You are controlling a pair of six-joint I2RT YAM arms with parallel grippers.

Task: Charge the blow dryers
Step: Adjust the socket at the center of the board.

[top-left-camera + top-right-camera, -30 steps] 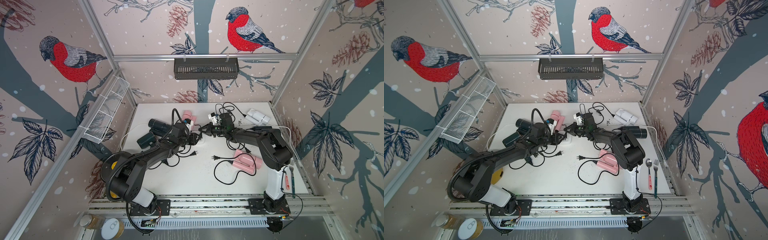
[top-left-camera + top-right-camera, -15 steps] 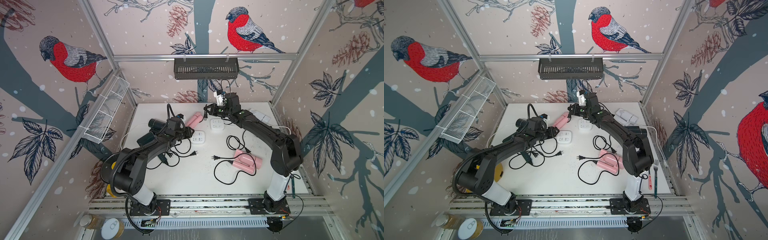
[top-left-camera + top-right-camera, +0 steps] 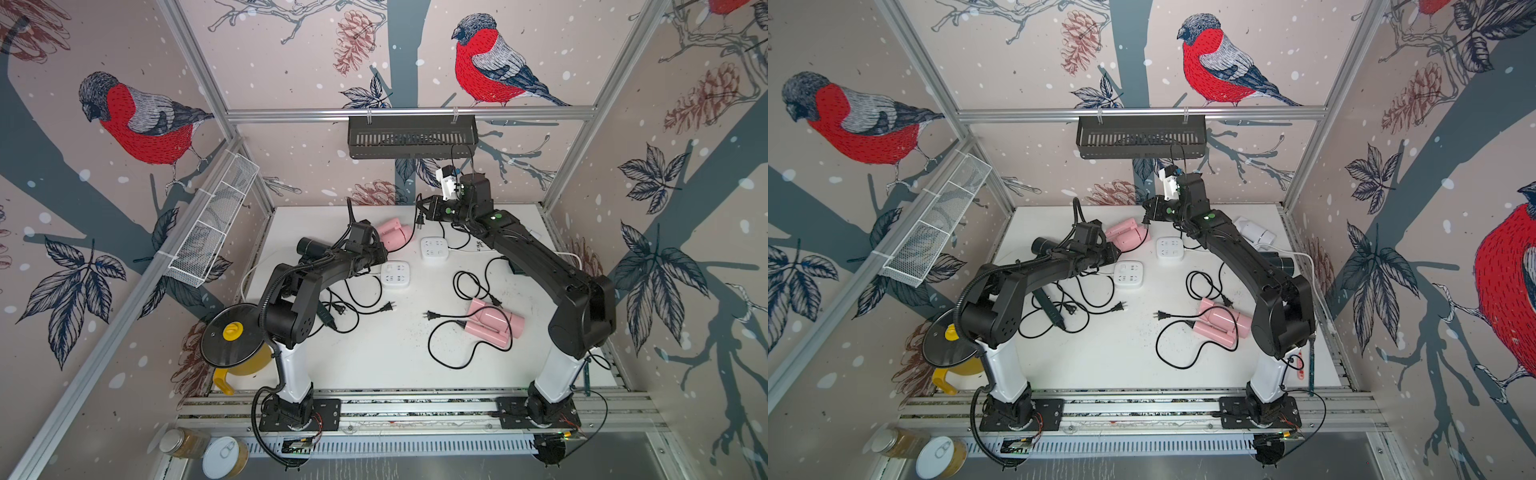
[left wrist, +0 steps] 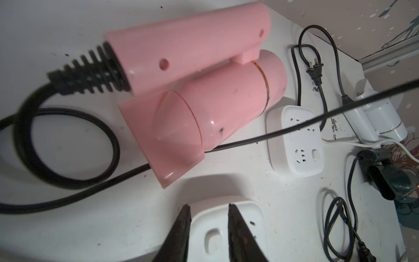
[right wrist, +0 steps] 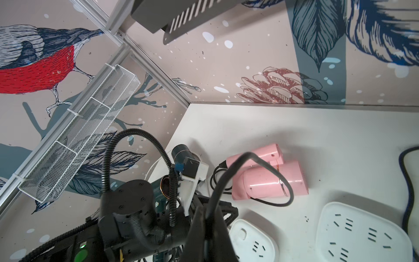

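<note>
My right gripper (image 3: 420,206) (image 5: 209,211) is raised near the back wall, shut on the black cord of the back pink blow dryer (image 3: 392,232) (image 5: 269,179); its plug (image 3: 419,222) dangles below the fingers. My left gripper (image 3: 380,259) (image 4: 208,213) is open, its jaws standing over the edge of a white power strip (image 3: 397,274) (image 4: 226,229), gripping nothing. A second power strip (image 3: 434,248) lies beside it. Other blow dryers are a pink one (image 3: 494,324) at front right, a black one (image 3: 309,247) at left, a white one (image 3: 1254,232) and a dark one (image 3: 1281,262) at right.
Loose black cords with plugs (image 3: 388,306) sprawl over the table's middle. A yellow pot with a dark glass lid (image 3: 237,345) stands by the left arm's base. A wire basket (image 3: 212,224) hangs on the left wall, a black shelf (image 3: 411,135) on the back wall.
My right gripper has risen from the table's middle toward the back wall, carrying the cord and plug up. My left gripper has moved lower and toward the back wall, by the near power strip.
</note>
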